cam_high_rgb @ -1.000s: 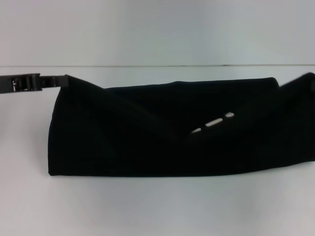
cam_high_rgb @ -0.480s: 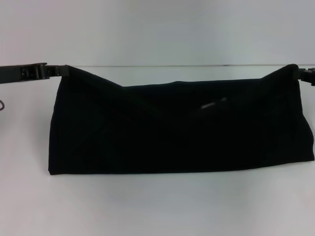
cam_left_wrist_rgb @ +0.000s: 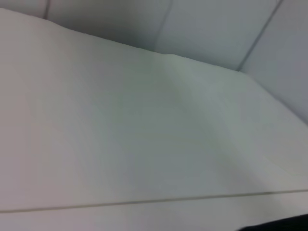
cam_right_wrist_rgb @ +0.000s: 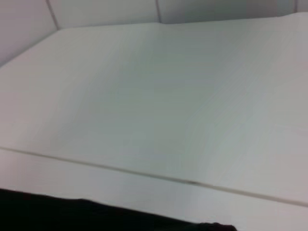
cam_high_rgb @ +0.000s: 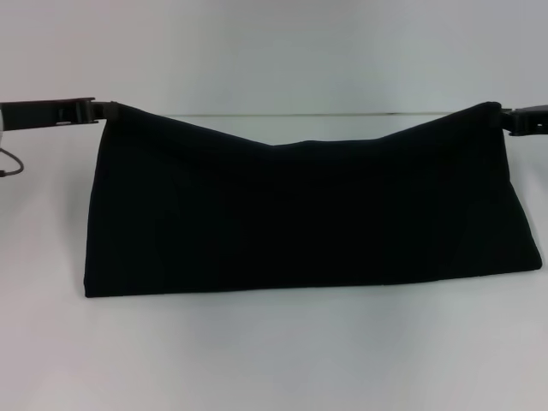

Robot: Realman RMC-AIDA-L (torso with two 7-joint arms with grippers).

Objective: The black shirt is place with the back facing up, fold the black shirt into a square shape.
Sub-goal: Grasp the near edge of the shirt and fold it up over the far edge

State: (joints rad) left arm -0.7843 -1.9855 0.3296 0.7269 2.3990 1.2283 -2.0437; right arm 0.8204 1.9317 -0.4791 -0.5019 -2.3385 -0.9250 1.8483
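The black shirt [cam_high_rgb: 308, 218] hangs as a wide band across the head view, its lower edge resting on the white table [cam_high_rgb: 274, 360]. Its two upper corners are lifted and its top edge sags in the middle. My left gripper [cam_high_rgb: 101, 110] is shut on the upper left corner, and my right gripper [cam_high_rgb: 505, 118] is shut on the upper right corner. No white lettering shows. A dark strip of the black shirt [cam_right_wrist_rgb: 86, 216] crosses the edge of the right wrist view, and a sliver of the black shirt [cam_left_wrist_rgb: 284, 225] shows in the left wrist view.
The white table's far edge [cam_high_rgb: 282, 114] meets a pale wall [cam_high_rgb: 274, 51] behind the shirt. A thin cable [cam_high_rgb: 10, 163] hangs by the left arm. Both wrist views show bare white table surface [cam_right_wrist_rgb: 159, 96] and wall panels.
Both grippers have come down and moved toward the wall, carrying the shirt's upper corners with them. The held upper layer has been drawn back over the white marks, leaving a taut, plain black face.
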